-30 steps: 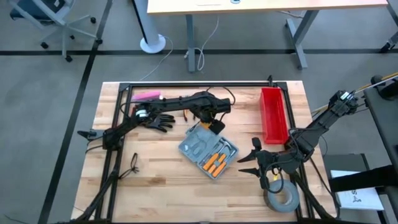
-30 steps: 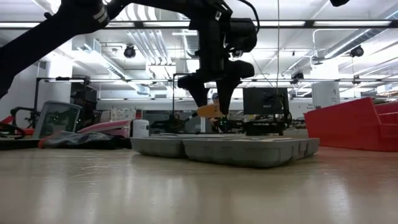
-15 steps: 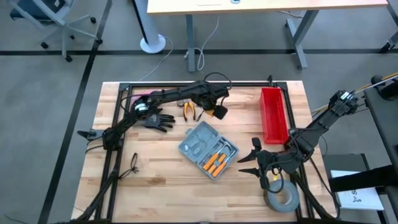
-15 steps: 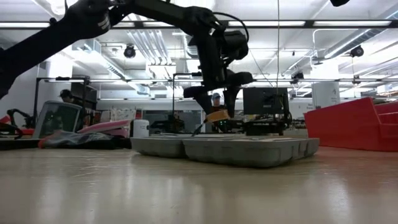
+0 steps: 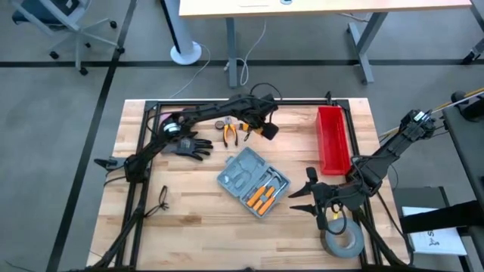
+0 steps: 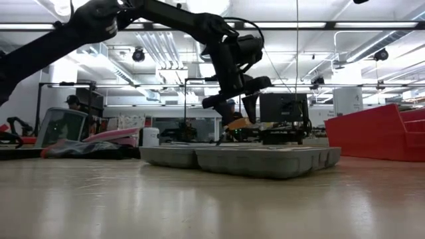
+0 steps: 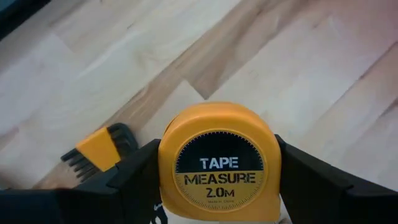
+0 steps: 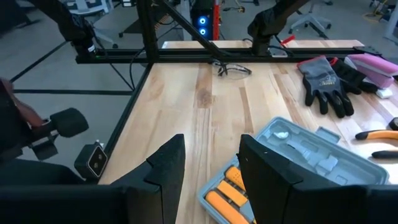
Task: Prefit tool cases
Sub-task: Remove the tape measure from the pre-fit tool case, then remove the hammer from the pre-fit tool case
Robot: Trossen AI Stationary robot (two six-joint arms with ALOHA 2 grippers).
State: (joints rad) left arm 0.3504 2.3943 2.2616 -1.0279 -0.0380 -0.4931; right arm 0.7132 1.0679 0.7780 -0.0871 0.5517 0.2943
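Observation:
The grey-blue tool case lies open and flat on the middle of the table, with orange-handled tools in its grey slots; the low view shows the case as a shallow tray. My left gripper hovers beyond the case's far side, shut on an orange tape measure. My right gripper rests open near the table's right near corner, to the right of the case, touching nothing. My left gripper pinches the tape measure's round orange body between its two fingers, one on each side edge, with the label face turned to the wrist camera. It comes from above, pointing down. The tape measure is lifted clear of the table.
A red bin stands right of the left gripper. Orange-handled pliers, black gloves and a pink object lie at the far left. A hex key set lies below the gripper. A grey tape roll sits near the right corner.
My left gripper has carried the tape measure from above the open case toward the table's far edge, staying shut on it, and has tipped somewhat. The pliers that the arm covered now show. The case and my right arm have kept still.

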